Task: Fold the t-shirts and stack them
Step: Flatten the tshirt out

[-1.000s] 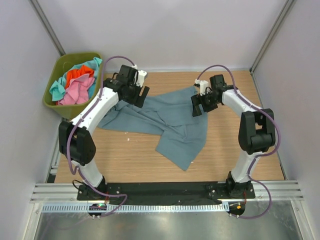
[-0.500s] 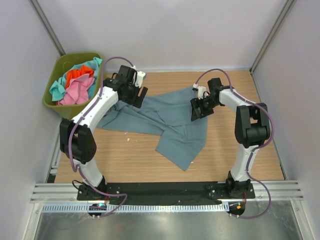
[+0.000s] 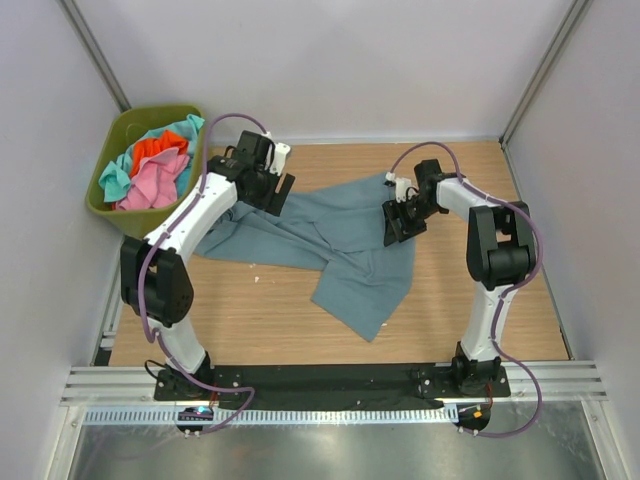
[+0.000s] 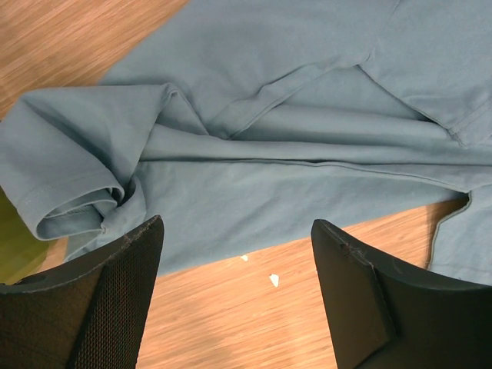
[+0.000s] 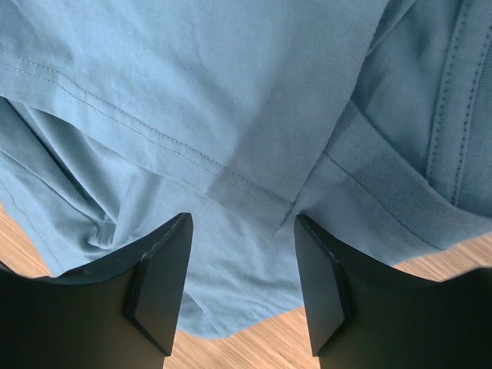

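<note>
Your right tool [image 5: 242,231], jaws parted, hangs over a stitched hem [image 5: 192,163] of the crumpled slate-blue cloth t-shirt [image 3: 340,240] spread beneath it on the wooden desk [image 3: 440,300]; your left tool [image 4: 234,231] gapes empty. Pinch here and you may catch several layers, bunching it.

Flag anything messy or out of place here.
The slate-blue cloth t-shirt lies crumpled and twisted on the wooden table, one sleeve bunched up. Small white specks dot the wood beside its hem.

No text, label, brand, number or sign can be read on anything shown.
</note>
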### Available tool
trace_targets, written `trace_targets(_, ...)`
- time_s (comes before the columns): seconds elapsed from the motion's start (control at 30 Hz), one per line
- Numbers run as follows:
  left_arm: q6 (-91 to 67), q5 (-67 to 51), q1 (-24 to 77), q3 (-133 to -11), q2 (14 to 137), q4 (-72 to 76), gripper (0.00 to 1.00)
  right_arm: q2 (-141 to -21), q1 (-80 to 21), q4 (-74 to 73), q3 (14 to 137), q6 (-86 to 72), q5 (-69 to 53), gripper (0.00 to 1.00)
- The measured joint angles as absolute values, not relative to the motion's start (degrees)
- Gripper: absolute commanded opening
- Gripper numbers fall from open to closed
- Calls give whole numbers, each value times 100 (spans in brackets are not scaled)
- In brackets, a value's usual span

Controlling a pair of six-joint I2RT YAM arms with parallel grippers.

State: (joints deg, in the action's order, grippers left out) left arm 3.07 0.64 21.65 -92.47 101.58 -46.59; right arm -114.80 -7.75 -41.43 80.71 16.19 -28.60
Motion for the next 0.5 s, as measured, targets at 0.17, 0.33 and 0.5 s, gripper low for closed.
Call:
trace_targets(0.17,307,110,2165,-9247,10165,-4659,78,-11515,-764,-4189,8106,1636,-2869,56)
trace_targets(0.33,303,137,2165,-9240,10175,-4657,78,-11518,-764,-4248,8106,1656,-2871,51)
trace_targets(0.5,303,150,2165,-9212,10204,-4654,78,-11518,-764,-4257,8106,1675,-2871,49)
